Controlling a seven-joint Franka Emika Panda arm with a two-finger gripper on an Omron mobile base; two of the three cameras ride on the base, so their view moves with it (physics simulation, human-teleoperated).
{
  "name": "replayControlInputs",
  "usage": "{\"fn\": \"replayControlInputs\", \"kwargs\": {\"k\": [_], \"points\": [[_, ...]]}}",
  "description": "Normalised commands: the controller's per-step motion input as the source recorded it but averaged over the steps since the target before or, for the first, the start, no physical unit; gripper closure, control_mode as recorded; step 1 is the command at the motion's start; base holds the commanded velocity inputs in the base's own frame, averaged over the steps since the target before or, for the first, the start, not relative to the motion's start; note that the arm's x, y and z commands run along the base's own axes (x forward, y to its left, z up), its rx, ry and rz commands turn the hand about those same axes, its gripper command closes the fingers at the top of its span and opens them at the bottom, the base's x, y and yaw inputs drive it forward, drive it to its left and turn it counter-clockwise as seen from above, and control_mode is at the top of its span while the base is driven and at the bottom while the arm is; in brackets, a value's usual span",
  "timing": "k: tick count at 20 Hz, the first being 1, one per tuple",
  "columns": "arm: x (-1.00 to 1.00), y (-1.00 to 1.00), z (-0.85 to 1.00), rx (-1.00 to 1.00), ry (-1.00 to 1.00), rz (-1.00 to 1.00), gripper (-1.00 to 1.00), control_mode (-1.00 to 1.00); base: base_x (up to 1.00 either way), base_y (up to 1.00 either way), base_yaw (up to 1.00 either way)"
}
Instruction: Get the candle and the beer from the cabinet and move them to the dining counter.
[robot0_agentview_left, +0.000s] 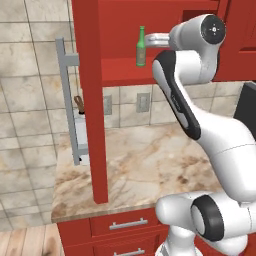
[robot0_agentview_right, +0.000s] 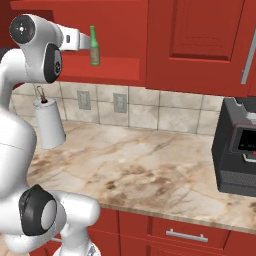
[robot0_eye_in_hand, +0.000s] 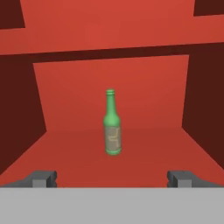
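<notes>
Hand view: beer (robot0_eye_in_hand: 112, 124) upright, centred on the open cabinet (robot0_eye_in_hand: 109, 74) shelf.
Gripper (robot0_eye_in_hand: 112, 178) spread wide and empty, short of the bottle and level with it, apparently lined up to straddle it; marbled wall counter (robot0_agentview_left: 145, 160) lies below.
</notes>
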Motion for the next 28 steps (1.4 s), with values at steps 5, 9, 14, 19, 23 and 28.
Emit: {"fn": "replayControlInputs", "kwargs": {"k": [5,9,14,19,23,28], "points": [[0.4,0.16,0.0,0.0,0.0,0.0,-1.0,-1.0,0.0,0.0,0.0],[0.4,0.0,0.0,0.0,0.0,0.0,-1.0,-1.0,0.0,0.0,0.0],[0.35,0.0,0.0,0.0,0.0,0.0,-1.0,-1.0,0.0,0.0,0.0],[0.34,0.0,0.0,0.0,0.0,0.0,-1.0,-1.0,0.0,0.0,0.0],[0.27,0.0,0.0,0.0,-0.02,0.0,-1.0,-1.0,0.0,0.0,0.0],[0.21,-0.09,0.0,0.0,-0.03,0.0,-1.0,-1.0,0.0,0.0,0.0]]}}
